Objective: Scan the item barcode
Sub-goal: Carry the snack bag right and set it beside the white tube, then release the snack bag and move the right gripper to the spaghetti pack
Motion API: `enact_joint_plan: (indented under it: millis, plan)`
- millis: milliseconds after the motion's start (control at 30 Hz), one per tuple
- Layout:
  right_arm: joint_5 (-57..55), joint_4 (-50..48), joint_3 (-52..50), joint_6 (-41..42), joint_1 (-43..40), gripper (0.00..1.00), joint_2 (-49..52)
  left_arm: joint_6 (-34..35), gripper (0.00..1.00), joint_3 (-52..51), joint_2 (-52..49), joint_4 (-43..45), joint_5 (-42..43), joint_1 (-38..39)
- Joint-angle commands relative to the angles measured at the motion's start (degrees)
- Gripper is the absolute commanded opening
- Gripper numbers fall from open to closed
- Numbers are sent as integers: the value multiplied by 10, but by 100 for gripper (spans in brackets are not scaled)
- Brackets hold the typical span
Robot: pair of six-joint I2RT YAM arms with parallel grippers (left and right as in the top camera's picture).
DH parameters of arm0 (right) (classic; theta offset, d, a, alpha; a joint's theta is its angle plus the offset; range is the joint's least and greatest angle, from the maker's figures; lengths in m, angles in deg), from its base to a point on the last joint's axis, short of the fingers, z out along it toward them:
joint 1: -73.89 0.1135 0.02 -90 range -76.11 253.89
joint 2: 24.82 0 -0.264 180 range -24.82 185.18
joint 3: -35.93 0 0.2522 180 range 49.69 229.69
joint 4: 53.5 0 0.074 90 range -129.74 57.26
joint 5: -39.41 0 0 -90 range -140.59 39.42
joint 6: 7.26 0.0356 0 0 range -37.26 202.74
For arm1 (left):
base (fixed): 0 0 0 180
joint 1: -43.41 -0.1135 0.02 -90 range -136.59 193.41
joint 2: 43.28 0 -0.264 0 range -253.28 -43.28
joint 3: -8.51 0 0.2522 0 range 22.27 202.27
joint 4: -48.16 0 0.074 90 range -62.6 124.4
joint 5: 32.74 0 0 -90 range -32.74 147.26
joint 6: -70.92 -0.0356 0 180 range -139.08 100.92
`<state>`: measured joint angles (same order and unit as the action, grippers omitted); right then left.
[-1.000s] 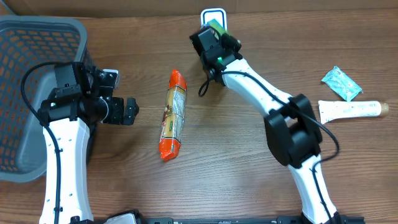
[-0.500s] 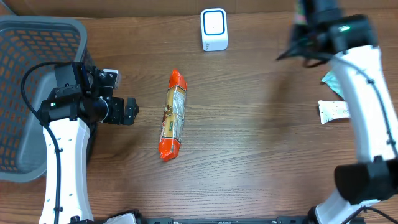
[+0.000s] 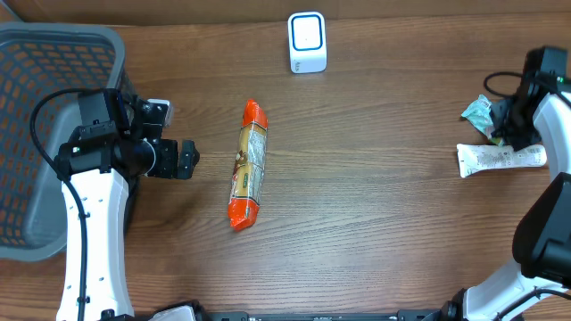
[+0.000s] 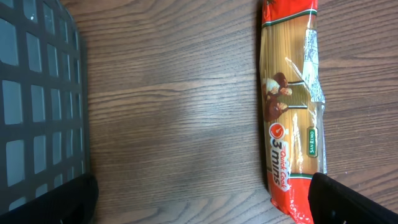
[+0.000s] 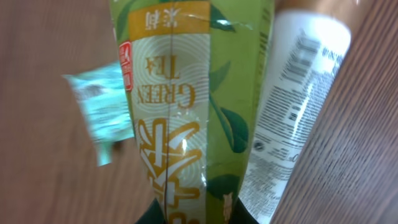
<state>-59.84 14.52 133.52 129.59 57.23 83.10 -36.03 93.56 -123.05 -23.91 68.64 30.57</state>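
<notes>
My right gripper (image 5: 193, 214) is shut on a green tea packet (image 5: 186, 106), green and yellow, which fills the right wrist view. In the overhead view that gripper (image 3: 505, 121) is at the far right edge of the table, above a white tube (image 3: 500, 158) and a teal packet (image 3: 475, 110). The white barcode scanner (image 3: 307, 42) stands at the back centre, far from it. My left gripper (image 3: 184, 160) is open beside the basket with nothing between its fingers (image 4: 348, 202).
An orange spaghetti packet (image 3: 248, 165) lies lengthwise mid-table, its end close to my left gripper's right finger. A grey mesh basket (image 3: 36, 143) fills the left side. Under the held packet lie the white tube (image 5: 298, 106) and the teal packet (image 5: 99, 112).
My right arm has swung from the scanner across to the far right edge, carrying the green tea packet, and now sits over the tube and teal packet. The left arm has not moved.
</notes>
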Motion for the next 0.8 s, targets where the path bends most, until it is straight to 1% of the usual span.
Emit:
enact_joint_plan:
  millis: [0,33,100,167,200,267,333,400,500,567,633,700,767]
  plan:
    - [5,-24,-23,15,0,29,-12,-11,100,10,-3,0,5,1]
    - [6,-24,-23,-2,0,45,-12,-11,100,10,-3,0,5,1]
    - [6,-23,-20,-23,0,56,-13,-11,99,10,-3,0,5,1]
    - [12,-15,-9,-46,0,73,-13,-11,100,10,-3,0,5,1]
    - [20,-6,0,-56,0,75,-13,-11,100,10,-3,0,5,1]
    - [34,21,25,-70,0,78,-13,-11,100,10,-3,0,5,1]
    - [45,75,68,-73,0,78,-15,-11,100,10,-3,0,5,1]
    - [58,114,106,-94,2,78,-19,-11,99,10,-3,0,5,1]
    - [110,167,165,-162,11,80,-27,-11,100,10,-3,0,5,1]
    - [169,196,196,-207,24,81,-31,-11,99,10,-3,0,5,1]
    - [238,202,206,-241,46,81,-33,-11,100,10,-3,0,5,1]
    - [290,197,202,-246,75,81,-32,-11,99,10,-3,0,5,1]
    - [316,177,186,-246,114,82,-30,-11,100,10,-3,0,5,1]
